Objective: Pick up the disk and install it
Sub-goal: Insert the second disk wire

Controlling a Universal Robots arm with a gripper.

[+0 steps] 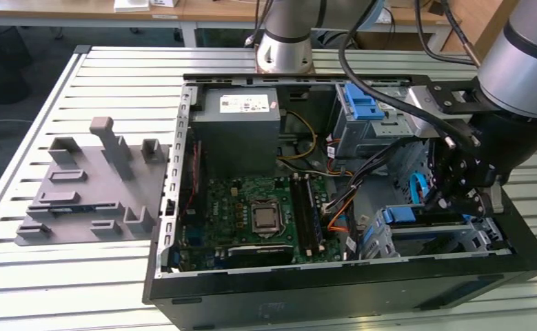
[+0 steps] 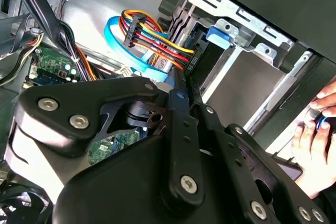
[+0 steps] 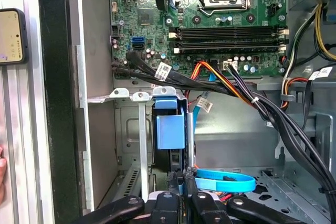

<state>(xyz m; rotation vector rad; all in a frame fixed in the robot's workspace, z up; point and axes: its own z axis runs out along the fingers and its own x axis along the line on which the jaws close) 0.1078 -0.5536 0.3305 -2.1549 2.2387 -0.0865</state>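
One disk (image 3: pixel 170 129) stands in the bay, one claw (image 3: pixel 181 182) clamping it.

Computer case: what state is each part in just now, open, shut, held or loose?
computer case: open, side panel off.
disk: standing on edge in the drive cage.
gripper: shut on the disk.
processor socket: uncovered, no cooler on it.

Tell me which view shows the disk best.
The first wrist view: the disk stands edge-on in the grey bay, its blue rail facing the camera. The exterior view shows its blue end beside the gripper; the second wrist view shows a dark edge.
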